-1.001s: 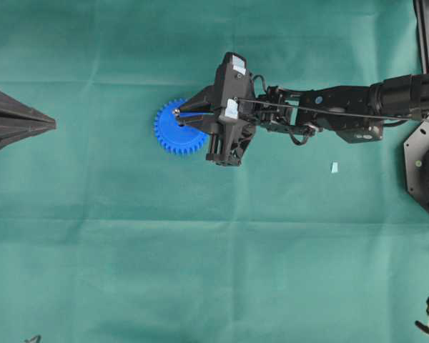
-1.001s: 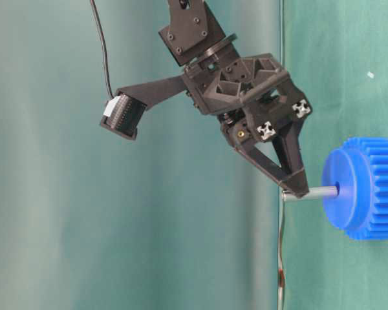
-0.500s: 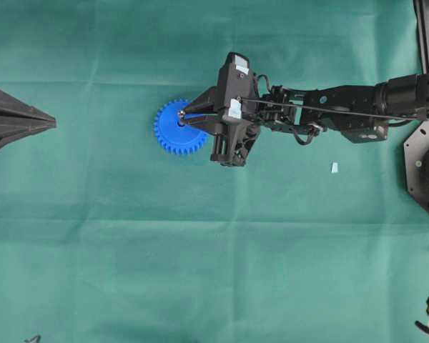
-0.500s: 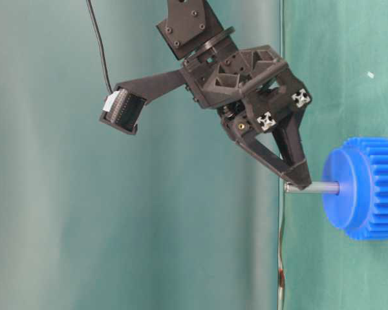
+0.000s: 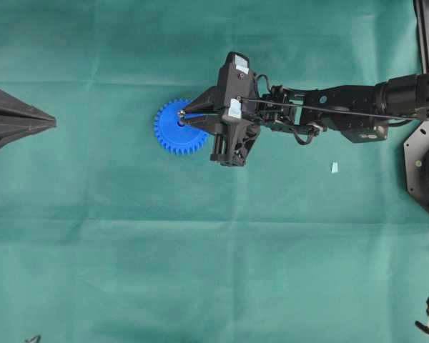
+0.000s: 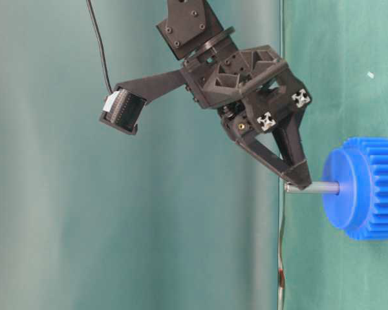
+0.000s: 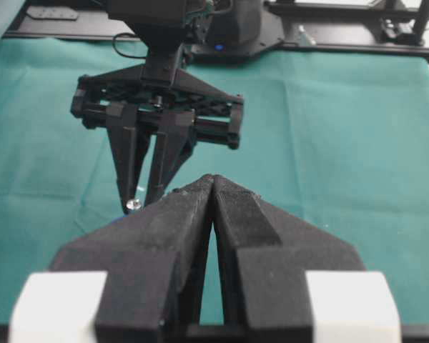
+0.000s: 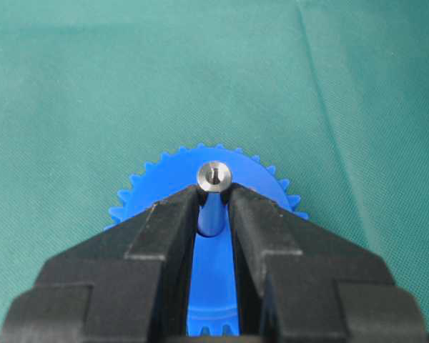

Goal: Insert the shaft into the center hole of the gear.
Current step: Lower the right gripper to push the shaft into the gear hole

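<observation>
The blue gear (image 5: 173, 132) lies flat on the green cloth. The silvery shaft (image 6: 313, 188) stands upright in the middle of the gear (image 6: 370, 188), its lower end in the hub, so the center hole is hidden. My right gripper (image 5: 180, 113) is shut on the shaft's top end. In the right wrist view its fingertips (image 8: 187, 204) pinch the shaft (image 8: 214, 175) just under its shiny end, above the gear (image 8: 146, 191). My left gripper (image 5: 51, 123) is shut and empty at the far left, well apart from the gear. Its closed jaws fill the lower middle of the left wrist view (image 7: 212, 180).
A small pale blue fleck (image 5: 334, 167) lies on the cloth just below the right arm in the overhead view. Black frame parts (image 5: 423, 161) stand at the right edge. The green cloth (image 5: 200, 250) covers the whole table.
Over the first half second my right gripper shifted and tilted slightly with the shaft in the gear. Since then nothing has moved. The left gripper stayed still.
</observation>
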